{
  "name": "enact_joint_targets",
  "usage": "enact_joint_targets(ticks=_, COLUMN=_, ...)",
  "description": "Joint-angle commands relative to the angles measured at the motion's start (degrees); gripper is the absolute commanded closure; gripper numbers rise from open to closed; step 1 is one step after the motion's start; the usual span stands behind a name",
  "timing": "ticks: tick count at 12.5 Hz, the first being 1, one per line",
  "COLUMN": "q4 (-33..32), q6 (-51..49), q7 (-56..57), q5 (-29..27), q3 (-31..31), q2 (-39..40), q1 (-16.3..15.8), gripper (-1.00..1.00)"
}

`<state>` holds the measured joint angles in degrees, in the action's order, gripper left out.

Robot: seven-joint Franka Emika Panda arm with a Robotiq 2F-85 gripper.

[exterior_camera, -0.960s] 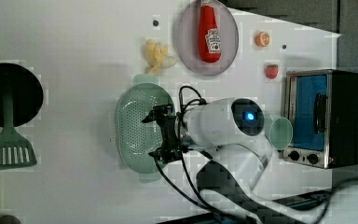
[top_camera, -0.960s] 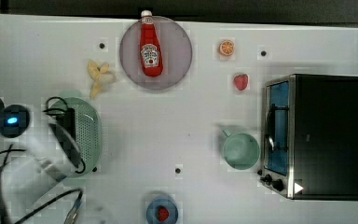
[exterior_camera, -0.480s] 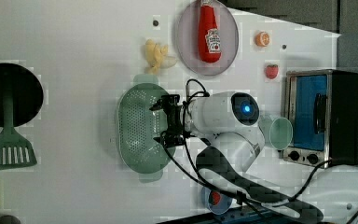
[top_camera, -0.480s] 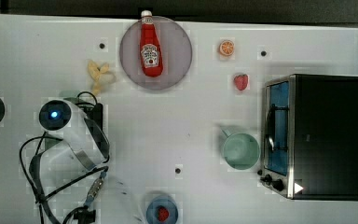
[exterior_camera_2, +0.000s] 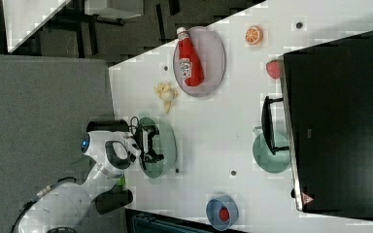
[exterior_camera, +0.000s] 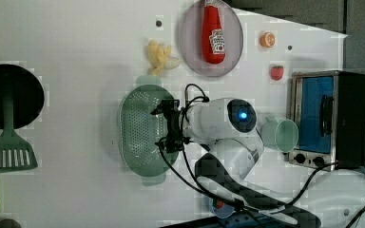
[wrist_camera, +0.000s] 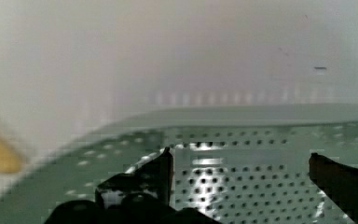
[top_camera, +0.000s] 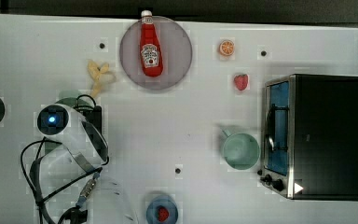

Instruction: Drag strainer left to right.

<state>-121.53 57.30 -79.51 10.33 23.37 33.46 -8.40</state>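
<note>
The robot arm's black gripper [exterior_camera: 168,127] hangs with jaws apart over the bowl of the pale mint-green perforated oval plastic strainer [exterior_camera: 140,126], which sits towards the left view's left. Likely risk: its wall may slip under the fingers, or the dragged strainer may hit the round mint-green mug [exterior_camera: 280,135].

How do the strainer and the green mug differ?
The strainer is a large oval pierced with small holes; the mug is smaller, round and solid-walled. The strainer has tab handles at its ends, the mug one side handle. The open gripper is over the strainer; the mug stands by the toaster oven. Both are mint green.
</note>
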Motion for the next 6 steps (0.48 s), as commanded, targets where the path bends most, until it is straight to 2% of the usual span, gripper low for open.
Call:
enact_joint_targets(ticks=1, q4=-0.1, q6=-0.8, q7=-1.3, q5=0.3, q3=-2.4, q2=-2.5, q1=-0.3, gripper=-1.0)
enact_joint_targets(ticks=6, q4=-4.6, q6=-0.8, q7=1.9, q5=0.3, q3=-3.1, q2=-6.3, q1=2.6, gripper=-1.0)
